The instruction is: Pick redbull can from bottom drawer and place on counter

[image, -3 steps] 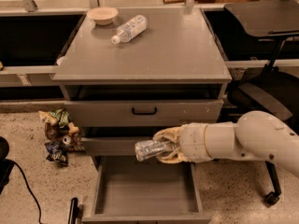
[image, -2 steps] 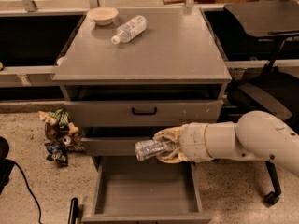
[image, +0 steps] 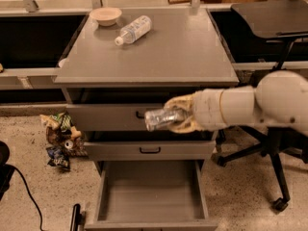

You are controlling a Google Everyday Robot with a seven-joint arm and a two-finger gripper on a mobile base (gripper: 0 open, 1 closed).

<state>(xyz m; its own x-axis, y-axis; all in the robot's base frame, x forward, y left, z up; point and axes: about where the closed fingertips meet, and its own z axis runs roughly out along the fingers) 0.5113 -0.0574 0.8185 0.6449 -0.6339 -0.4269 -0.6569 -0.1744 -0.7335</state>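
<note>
The gripper, its fingers closed around the redbull can, has risen since a second ago: from the middle drawer to the top drawer, just under the bench edge, above the open bottom drawer.
</note>
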